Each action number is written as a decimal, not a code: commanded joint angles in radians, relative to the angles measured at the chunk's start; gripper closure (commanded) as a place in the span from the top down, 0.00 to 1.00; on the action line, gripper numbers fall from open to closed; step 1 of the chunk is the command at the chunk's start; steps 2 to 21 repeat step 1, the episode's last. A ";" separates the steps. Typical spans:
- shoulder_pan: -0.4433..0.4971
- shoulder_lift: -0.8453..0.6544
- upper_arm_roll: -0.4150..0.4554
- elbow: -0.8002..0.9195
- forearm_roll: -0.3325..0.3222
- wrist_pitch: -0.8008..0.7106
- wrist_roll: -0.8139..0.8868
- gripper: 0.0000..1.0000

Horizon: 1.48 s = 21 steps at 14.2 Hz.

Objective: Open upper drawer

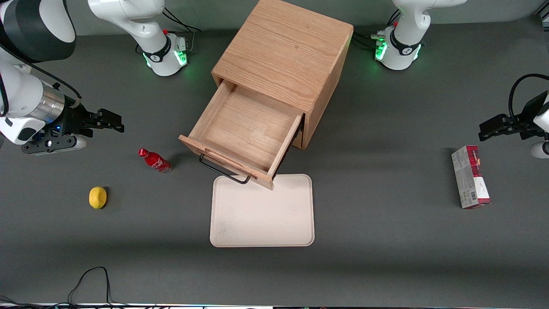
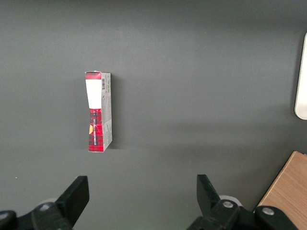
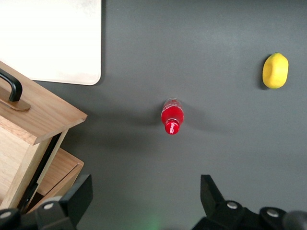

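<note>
The right arm's black two-finger gripper [image 1: 112, 122] hangs above the dark grey worktop [image 1: 386, 257] toward the working arm's end, its jaws spread wide and holding nothing. Near it stands a small red bottle [image 1: 154, 160], and nearer the front edge lies a yellow lemon [image 1: 98, 197]. Mid-worktop, the light-wood upper drawer [image 1: 246, 128] with its thin black wire handle [image 1: 223, 171] is pulled well out of the oak cabinet [image 1: 285, 51] — its front overhangs a cream rectangular tray [image 1: 261, 214]. A red-and-white carton [image 1: 470, 177] lies toward the parked arm's end.
</note>
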 commanded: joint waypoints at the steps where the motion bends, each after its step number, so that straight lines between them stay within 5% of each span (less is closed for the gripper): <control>1: -0.011 -0.019 0.012 -0.008 -0.019 0.005 0.006 1.00; 21: -0.011 -0.019 0.012 -0.008 -0.019 0.005 0.006 1.00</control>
